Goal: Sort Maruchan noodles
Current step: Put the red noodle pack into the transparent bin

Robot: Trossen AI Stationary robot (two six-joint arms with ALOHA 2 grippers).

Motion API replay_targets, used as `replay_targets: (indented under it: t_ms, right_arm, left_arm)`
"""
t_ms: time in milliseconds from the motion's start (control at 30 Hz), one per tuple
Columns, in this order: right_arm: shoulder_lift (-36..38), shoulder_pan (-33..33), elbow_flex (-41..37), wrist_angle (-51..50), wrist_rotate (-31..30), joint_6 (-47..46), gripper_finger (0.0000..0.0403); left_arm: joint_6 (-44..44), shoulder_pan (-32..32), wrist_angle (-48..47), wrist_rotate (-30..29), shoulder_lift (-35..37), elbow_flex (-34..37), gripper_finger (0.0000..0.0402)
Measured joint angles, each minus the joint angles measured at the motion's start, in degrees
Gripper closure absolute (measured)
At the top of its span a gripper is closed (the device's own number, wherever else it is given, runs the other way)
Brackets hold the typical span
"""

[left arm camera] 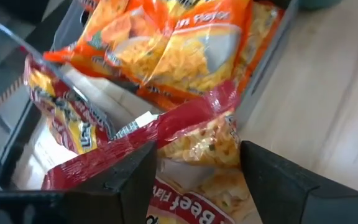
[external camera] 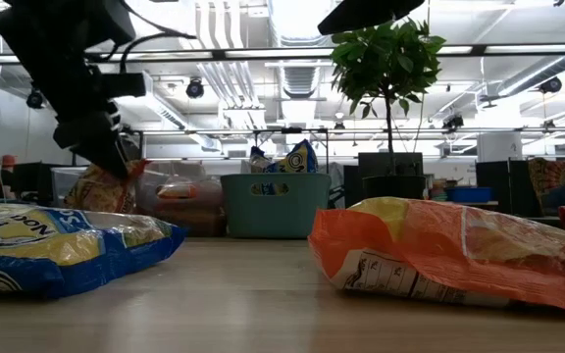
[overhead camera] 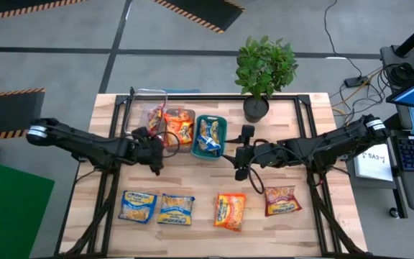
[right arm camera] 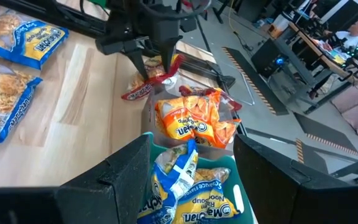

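- The left gripper (overhead camera: pixel 152 150) stands at the near edge of the clear bin (overhead camera: pixel 149 97), with a red packet (left arm camera: pixel 166 134) between its fingers. In the left wrist view the jaws stand apart on either side of the wrapper; whether they bear on it cannot be told.
- The red packet lies half across the bin's rim, clear of the table (overhead camera: pixel 192 223). Risk: if the jaws no longer hold it, it can slide back out onto the wood instead of into the bin.
- Risk: a withdrawing finger can catch the crinkled wrapper and drag the packet off the rim.
- The grey bin (overhead camera: pixel 180 126) beside it holds orange packets (right arm camera: pixel 194 121) piled up to its wall. Risk: a nudge from the left arm can tip one over the edge or into the wrong bin.
- The right gripper (overhead camera: pixel 241 162) hangs with jaws open and empty, just beside the teal bin (overhead camera: pixel 210 137), which holds blue packets (right arm camera: pixel 179 186). Risk: its next descent can knock that bin.
- Four packets lie unsorted along the near edge of the table: two blue (overhead camera: pixel 139 206), one orange (overhead camera: pixel 230 211), one red (overhead camera: pixel 282 200).
- Risk: the two grippers are near each other across the bins; simultaneous reaches can collide.
- Risk: flat, slippery wrappers give the fingers little to pinch, so a pick can slip.
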State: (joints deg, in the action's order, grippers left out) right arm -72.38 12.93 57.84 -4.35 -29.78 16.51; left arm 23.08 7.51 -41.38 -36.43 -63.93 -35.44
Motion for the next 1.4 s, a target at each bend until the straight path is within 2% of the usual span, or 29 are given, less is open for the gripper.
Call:
replay_targets:
  t_ms: [100, 200, 300, 433, 467, 533, 800, 1000, 1100, 1200, 1400]
  right_arm:
    - [0.00, 0.00, 0.00, -0.08, 0.00, -0.01, 0.0181]
    - [0.00, 0.04, 0.00, -0.10, 0.00, 0.00, 0.0181]
    - [0.00, 0.04, 0.00, -0.12, -0.02, -0.02, 0.0181]
    - [0.00, 0.04, 0.00, -0.48, -0.01, -0.01, 0.0181]
    - [0.00, 0.04, 0.00, -0.71, -0.02, -0.02, 0.0181]
    - [0.00, 0.04, 0.00, -1.26, -0.02, -0.11, 0.0181]
    - [-0.04, 0.04, 0.00, -1.37, -0.04, -0.71, 0.0181]
    - [-0.04, 0.04, 0.00, -1.36, -0.04, -0.81, 0.0181]
    - [-0.04, 0.04, 0.00, -1.35, -0.05, -0.86, 0.0181]
    - [-0.04, 0.04, 0.00, -1.32, -0.07, -0.85, 0.0181]
    - [-0.04, 0.02, 0.00, -0.91, -0.17, -0.42, 0.0181]
  left_arm:
    - [1.13, -0.52, -0.06, 1.49, -1.52, 0.00, 0.0202]
    - [2.02, -0.52, -0.07, 2.81, -3.21, 0.00, 0.0235]
    - [2.74, -0.43, -0.07, 3.09, -4.64, 0.00, 0.0287]
    - [3.05, -0.43, -0.30, 3.15, -5.54, -0.34, 0.0377]
    - [3.21, -0.43, -0.40, 3.21, -5.45, -0.68, 0.0387]
    - [3.10, -0.13, -0.48, 2.86, -4.65, -1.47, 0.0387]
    - [0.50, 1.84, -5.96, -9.52, 4.40, -9.33, 0.0396]
    - [-7.42, -1.52, -6.48, -29.46, 10.27, -13.72, 0.0398]
    - [-8.68, -6.66, -6.26, -35.75, 11.36, -14.55, 0.0399]
    - [-11.13, -13.43, -4.34, -35.95, 11.42, -14.20, 0.0399]
    - [-17.16, -27.76, 1.59, -29.26, 7.67, -13.55, 0.0399]
